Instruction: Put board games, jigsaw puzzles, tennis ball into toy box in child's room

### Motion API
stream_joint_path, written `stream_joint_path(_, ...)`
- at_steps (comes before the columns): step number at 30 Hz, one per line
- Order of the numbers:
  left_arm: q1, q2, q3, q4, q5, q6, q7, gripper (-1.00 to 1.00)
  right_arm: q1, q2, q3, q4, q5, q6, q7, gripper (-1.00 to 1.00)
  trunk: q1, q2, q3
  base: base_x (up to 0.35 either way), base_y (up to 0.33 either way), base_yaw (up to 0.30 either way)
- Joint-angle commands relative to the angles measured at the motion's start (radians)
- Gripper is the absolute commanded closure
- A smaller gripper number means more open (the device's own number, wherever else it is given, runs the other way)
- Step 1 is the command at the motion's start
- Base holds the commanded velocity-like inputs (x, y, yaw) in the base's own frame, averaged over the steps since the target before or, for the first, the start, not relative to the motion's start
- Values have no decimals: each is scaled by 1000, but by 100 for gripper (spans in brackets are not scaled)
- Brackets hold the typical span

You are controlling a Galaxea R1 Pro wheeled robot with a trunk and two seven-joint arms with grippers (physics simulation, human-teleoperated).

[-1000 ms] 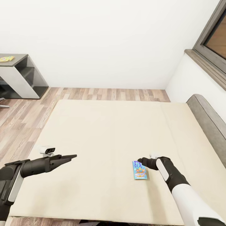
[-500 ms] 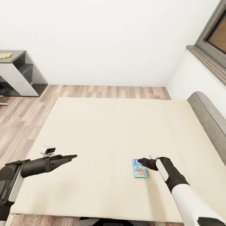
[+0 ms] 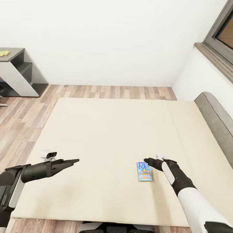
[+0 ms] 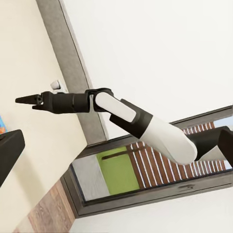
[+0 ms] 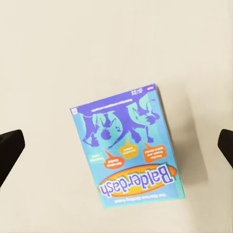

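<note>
A small blue board game (image 3: pixel 144 171) lies flat on the cream bed (image 3: pixel 106 129), near its front edge. In the right wrist view the same blue board game (image 5: pixel 126 145), printed "Balderdash", sits midway between the fingers. My right gripper (image 3: pixel 149 160) hovers over the box's far end, open and holding nothing; it also shows side-on as the right gripper (image 4: pixel 26 100). My left gripper (image 3: pixel 72 160) hangs open above the bed's front left part, far from the box. A jigsaw puzzle (image 3: pixel 3 52) lies on the table (image 3: pixel 14 76) at far left.
Wood-plank floor (image 3: pixel 106 92) runs between the bed and the white back wall. The grey headboard (image 3: pixel 215 113) borders the bed on the right, under a grey-framed window (image 3: pixel 220 32). The desk has open grey shelves at its end.
The whole head view has tipped forward and down a little, so the bed's front edge sits higher in the picture. My right gripper has shifted slightly toward the box's far end. The box has not moved.
</note>
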Motion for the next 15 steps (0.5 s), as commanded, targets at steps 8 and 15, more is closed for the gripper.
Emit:
stream_joint_path(8,-15,2,8,0,4,19,-4,-100,-2,-3,-2,-5,-3,-3,1,-100,0,-2,-15,0,0,0)
stream_joint_path(15,-16,0,3,1,-2,12,-4,-100,-2,-4,-1,-13,-3,-4,1,-100,0,-2,-26,0,0,0)
